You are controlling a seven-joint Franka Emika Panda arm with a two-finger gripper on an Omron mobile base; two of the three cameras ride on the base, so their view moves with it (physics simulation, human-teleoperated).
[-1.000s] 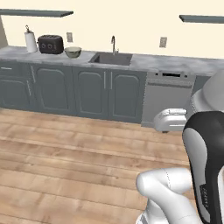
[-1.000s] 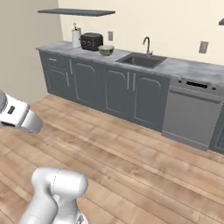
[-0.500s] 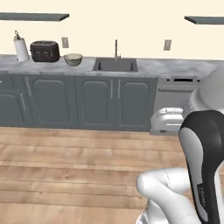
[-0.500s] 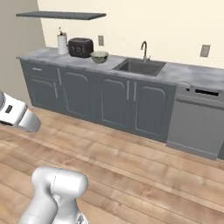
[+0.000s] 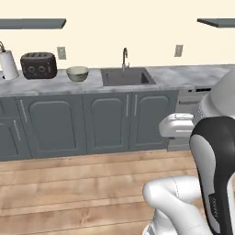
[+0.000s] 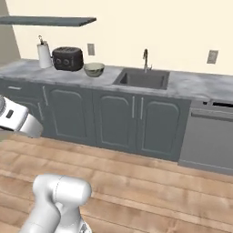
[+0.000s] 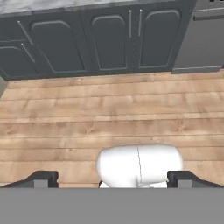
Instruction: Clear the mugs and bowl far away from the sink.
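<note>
- bowl (image 5: 77,73) on counter (image 5: 55,85), just left of sink (image 5: 127,77), beside toaster (image 5: 39,65)
- likely rigid, light, slippery glaze; best pinched at rim
- claw (image 7: 112,178) spread apart, empty, over wooden floor (image 7: 109,113)

Left of the sink (image 5: 127,77) the counter (image 5: 92,82) carried the bowl (image 5: 77,73) nearest, then a toaster (image 5: 39,65) and a paper-towel roll (image 5: 8,63) beyond, the faucet (image 5: 124,58) rose behind the basin, and the counter to its right lay bare.
</note>
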